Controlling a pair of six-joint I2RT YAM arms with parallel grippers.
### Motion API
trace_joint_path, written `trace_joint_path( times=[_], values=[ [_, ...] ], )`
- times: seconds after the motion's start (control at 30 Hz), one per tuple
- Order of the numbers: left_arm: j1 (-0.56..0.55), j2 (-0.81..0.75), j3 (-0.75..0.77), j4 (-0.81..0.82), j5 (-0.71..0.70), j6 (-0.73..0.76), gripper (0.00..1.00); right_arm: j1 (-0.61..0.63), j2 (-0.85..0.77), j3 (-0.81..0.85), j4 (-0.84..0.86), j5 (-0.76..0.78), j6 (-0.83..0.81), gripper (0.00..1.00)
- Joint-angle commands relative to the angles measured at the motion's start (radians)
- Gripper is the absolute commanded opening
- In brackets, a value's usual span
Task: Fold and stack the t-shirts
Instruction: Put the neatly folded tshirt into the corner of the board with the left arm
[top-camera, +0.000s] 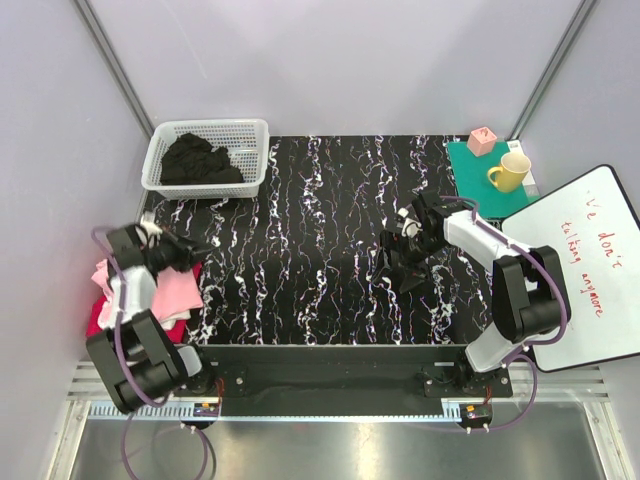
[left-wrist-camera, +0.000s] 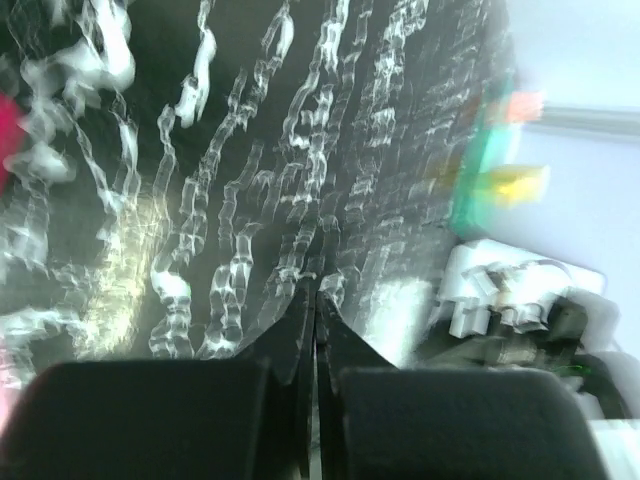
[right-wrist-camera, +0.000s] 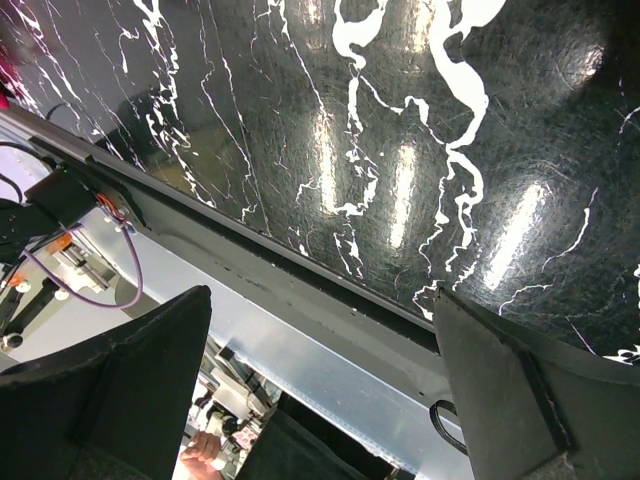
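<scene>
Left gripper (top-camera: 188, 256) is pinched fully closed, fingers touching, up by the far edge of the pink t-shirt (top-camera: 170, 292). That shirt lies at the left edge of the counter (top-camera: 320, 200), with a magenta-red one (top-camera: 93, 322) poking out beneath it. Right gripper (top-camera: 402, 255) is spread wide open over the counter's right half, holding nothing. Black shirts (top-camera: 200, 162) sit heaped in the white basket (top-camera: 262, 128), far left.

The left wrist view is blurred: the yellow mug (left-wrist-camera: 515, 182) and green mat (left-wrist-camera: 468, 195) are mere streaks. The left arm (top-camera: 130, 290) covers part of the pink t-shirt (top-camera: 180, 293). The whiteboard (top-camera: 590, 205) runs off the right edge. How many black t-shirts (top-camera: 200, 160) fill the basket (top-camera: 205, 127) cannot be told.
</scene>
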Motion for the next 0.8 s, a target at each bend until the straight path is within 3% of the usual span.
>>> trace_joint_path(
  times=[0.0, 0.1, 0.23, 0.37, 0.5, 0.77],
  values=[
    [0.086, -0.119, -0.270, 0.604, 0.245, -0.494, 0.00, 0.003, 0.005, 0.020, 0.025, -0.009, 0.010, 1.00],
    [0.119, -0.162, -0.311, 0.640, 0.245, -0.497, 0.00, 0.003, 0.003, 0.014, 0.028, -0.012, 0.009, 1.00],
    [0.179, -0.172, -0.400, 0.897, 0.253, -0.639, 0.00, 0.003, -0.001, 0.006, 0.027, -0.016, 0.009, 1.00],
    [0.284, -0.138, -0.428, 0.901, 0.242, -0.627, 0.00, 0.003, -0.003, 0.003, 0.024, -0.018, 0.007, 1.00],
    [0.360, -0.016, -0.430, 0.924, 0.241, -0.606, 0.00, 0.003, 0.000, 0.011, 0.011, -0.013, 0.000, 1.00],
    [0.475, 0.379, -0.439, 1.422, 0.238, -0.831, 0.00, 0.003, 0.013, 0.034, -0.024, 0.001, -0.023, 1.00]
  ],
)
